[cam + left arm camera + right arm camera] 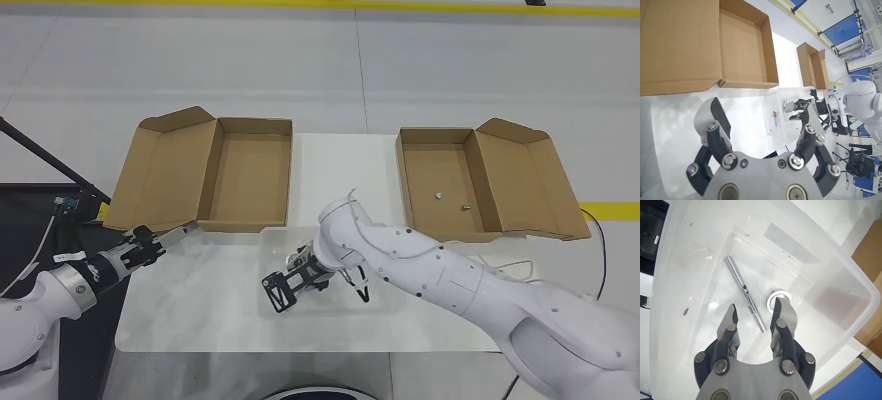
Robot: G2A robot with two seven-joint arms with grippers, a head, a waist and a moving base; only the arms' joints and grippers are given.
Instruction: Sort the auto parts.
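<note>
A clear plastic bin (853, 279) sits mid-table and holds a long shiny metal rod (743, 291) and a silver ring (772, 295). My right gripper (755, 308) hangs open inside the bin, its fingers on either side of the rod's near end. One finger (777, 309) hides part of the ring. In the top view the right gripper (281, 292) is at the bin's (263, 248) near left corner. My left gripper (761, 107) is open and empty over the table's left edge, near the left box's flap (160, 170).
Two open cardboard boxes stand at the back. The left box (250, 170) looks empty. The right box (440, 185) holds two small metal parts (438, 195). The white table (340, 170) runs between them. A black stand (50, 165) is off the table's left.
</note>
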